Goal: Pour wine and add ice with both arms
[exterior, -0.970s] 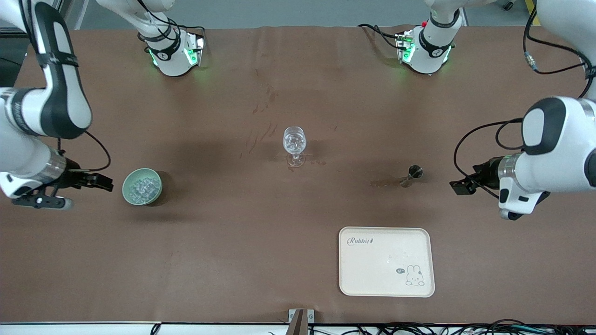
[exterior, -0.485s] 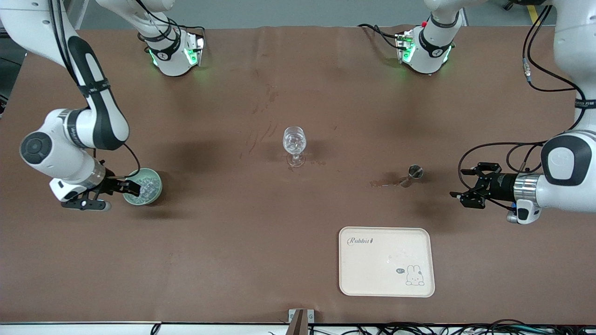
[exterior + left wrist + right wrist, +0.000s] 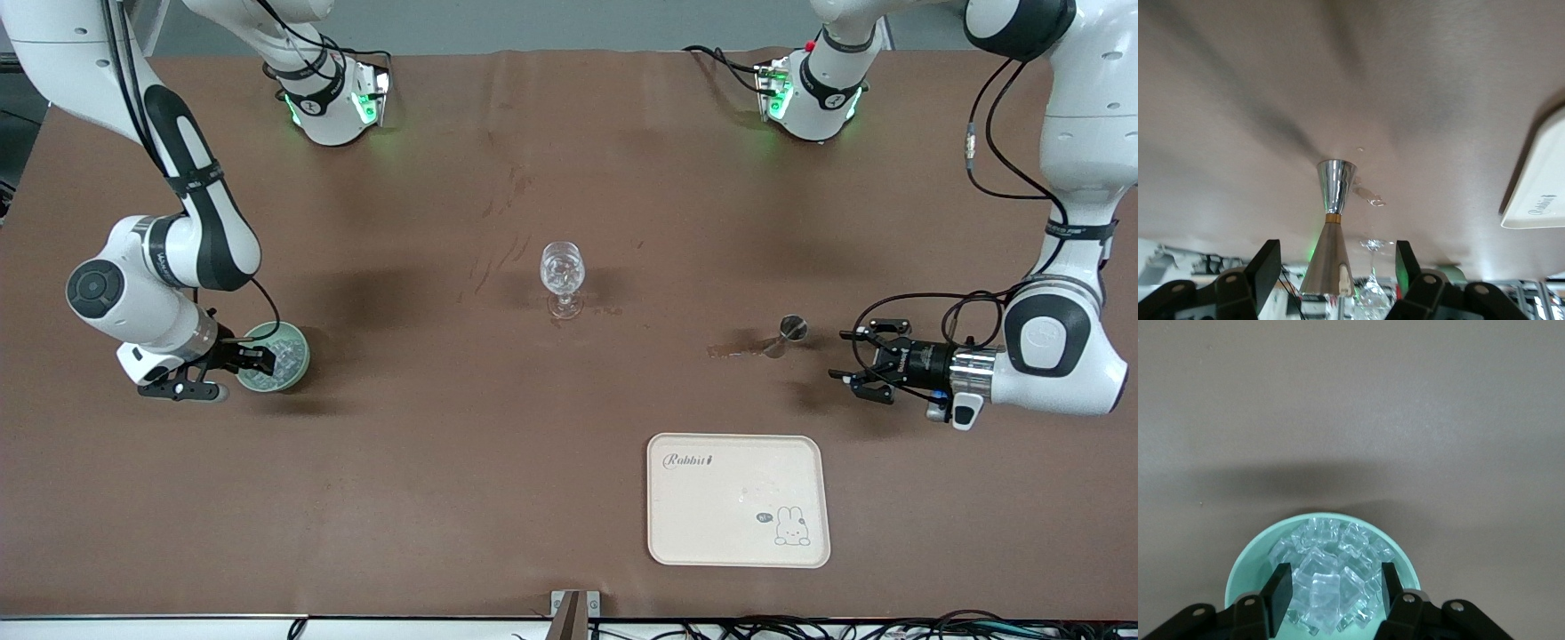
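The right gripper (image 3: pixel 263 357) is lowered over the green bowl (image 3: pixel 297 371), fingers parted around the ice (image 3: pixel 1328 577), nothing gripped. Toward the left arm's end, the left gripper (image 3: pixel 846 362) is levelled near the jigger (image 3: pixel 789 331), open and empty.

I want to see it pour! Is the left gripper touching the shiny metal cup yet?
Apart. In the front view, bare table shows between the left gripper and the cup; the left wrist view shows its open fingers short of it.
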